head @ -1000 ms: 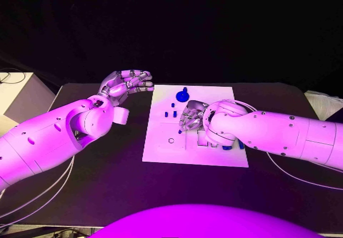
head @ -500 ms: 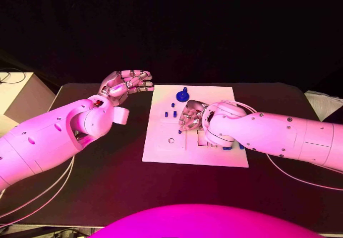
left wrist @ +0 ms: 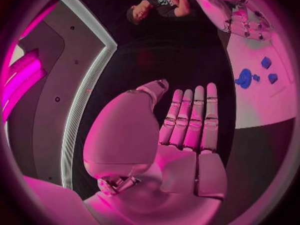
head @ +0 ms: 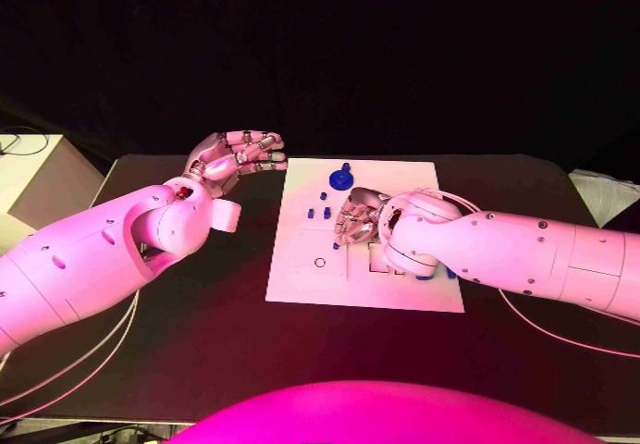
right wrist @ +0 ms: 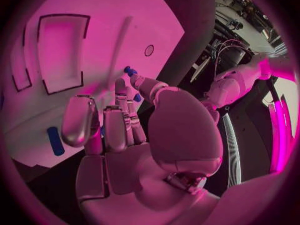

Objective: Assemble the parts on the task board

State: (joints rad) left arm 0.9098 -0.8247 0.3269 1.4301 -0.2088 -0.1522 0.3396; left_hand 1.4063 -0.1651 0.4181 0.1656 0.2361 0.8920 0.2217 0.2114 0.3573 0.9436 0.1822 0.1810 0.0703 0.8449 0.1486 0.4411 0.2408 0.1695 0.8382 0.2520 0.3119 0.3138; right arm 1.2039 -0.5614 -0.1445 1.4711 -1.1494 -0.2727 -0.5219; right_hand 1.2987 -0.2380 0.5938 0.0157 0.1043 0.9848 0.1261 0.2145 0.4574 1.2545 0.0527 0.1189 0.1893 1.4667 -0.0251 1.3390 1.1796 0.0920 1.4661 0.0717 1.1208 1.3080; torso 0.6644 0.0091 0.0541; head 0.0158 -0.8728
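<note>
- Black and matte, the surface carries a white task board in its middle, with dark room behind.
- On the board's far end sits a rounded blue knob; a few small blue pegs stand just nearer than it, and another small blue piece lies close to the right robot hand's fingertips. A ring mark and outlined rectangular recesses show where pieces go.
- The right robot hand hovers low over the board's middle, fingers curled downward. In the right wrist view a small blue peg sits at its fingertips; whether it is pinched or merely touched cannot be told.
- The left robot hand is raised beside the board's far left corner, fingers loosely apart, holding nothing.
- Judging by size, the parts are light, rigid plastic, probably smooth and easy to tip or flick away.
- A fingertip pinch across a peg's sides, kept upright, seems the best hold; the knob offers a broader rounded head.
- The board is thin and could slide if pressed sideways.
</note>
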